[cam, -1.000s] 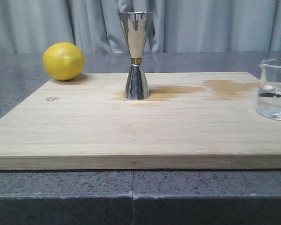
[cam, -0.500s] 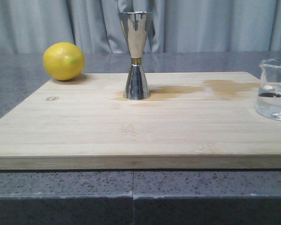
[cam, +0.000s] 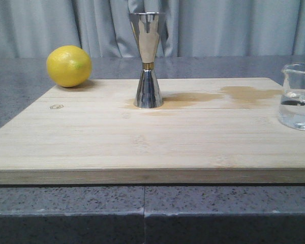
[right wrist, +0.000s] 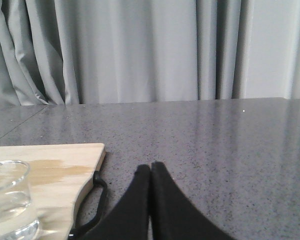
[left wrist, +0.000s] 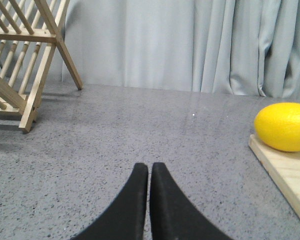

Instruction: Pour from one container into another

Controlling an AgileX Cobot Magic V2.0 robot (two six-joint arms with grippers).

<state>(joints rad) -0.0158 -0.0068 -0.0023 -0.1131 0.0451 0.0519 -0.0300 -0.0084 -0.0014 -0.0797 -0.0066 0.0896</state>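
The steel hourglass jigger (cam: pixel 147 61) with a gold band at its waist stands upright near the back middle of the wooden cutting board (cam: pixel 142 137). The small clear glass beaker (cam: pixel 298 96), with some clear liquid in it, stands at the board's right edge; it also shows as the beaker (right wrist: pixel 7 200) in the right wrist view. My left gripper (left wrist: pixel 149 167) is shut over the grey counter, left of the board, holding nothing. My right gripper (right wrist: pixel 150 167) is shut over the counter, right of the board and beaker, holding nothing. Neither gripper shows in the front view.
A yellow lemon (cam: pixel 68 66) rests at the board's back left corner. Wet stains (cam: pixel 218 95) mark the board between jigger and beaker. A wooden dish rack (left wrist: pixel 25 60) stands on the counter far left. A black handle loop (right wrist: pixel 97 200) hangs at the board's right end. Grey curtains hang behind.
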